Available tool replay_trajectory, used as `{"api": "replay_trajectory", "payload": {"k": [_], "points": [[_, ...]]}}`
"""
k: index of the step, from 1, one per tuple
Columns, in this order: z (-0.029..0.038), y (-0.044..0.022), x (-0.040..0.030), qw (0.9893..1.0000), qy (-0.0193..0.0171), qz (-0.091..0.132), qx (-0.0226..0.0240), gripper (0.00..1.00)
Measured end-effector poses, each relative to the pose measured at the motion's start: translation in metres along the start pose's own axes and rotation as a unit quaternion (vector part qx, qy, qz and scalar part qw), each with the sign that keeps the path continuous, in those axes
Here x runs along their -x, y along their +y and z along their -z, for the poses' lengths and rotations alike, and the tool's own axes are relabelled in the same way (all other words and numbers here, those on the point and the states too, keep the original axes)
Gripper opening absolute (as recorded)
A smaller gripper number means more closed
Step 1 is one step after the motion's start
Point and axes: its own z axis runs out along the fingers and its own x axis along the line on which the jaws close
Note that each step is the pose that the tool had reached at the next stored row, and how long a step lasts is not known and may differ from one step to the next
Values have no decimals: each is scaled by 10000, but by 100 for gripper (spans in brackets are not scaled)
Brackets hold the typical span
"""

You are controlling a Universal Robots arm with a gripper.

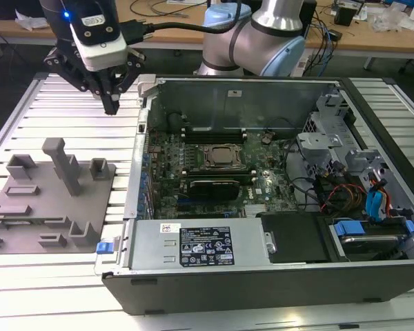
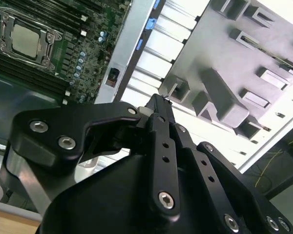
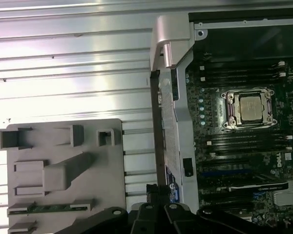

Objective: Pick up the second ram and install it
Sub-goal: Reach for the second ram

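End effector (image 1: 112,105) hovers, second ram (image 3: 51,207) half-hidden in tray (image 3: 107,185)

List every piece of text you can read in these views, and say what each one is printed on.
Black label on the power supply, exterior view: white print and symbols, too small to read.
Small white sticker on the same power supply: too small to read.
Motherboard, first wrist view: white markings, too blurred to quote.
No text in these views can be quoted with confidence.

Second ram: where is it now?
In the first wrist view the second ram lies in a holder on the gray tray, at the exterior view's left of the computer case.
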Motion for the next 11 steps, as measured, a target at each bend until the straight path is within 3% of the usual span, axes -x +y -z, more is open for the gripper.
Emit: {"api": "replay_trajectory", "payload": {"k": [11], "points": [[-2, -21, -277, 10000, 0, 0, 0, 11]]}}
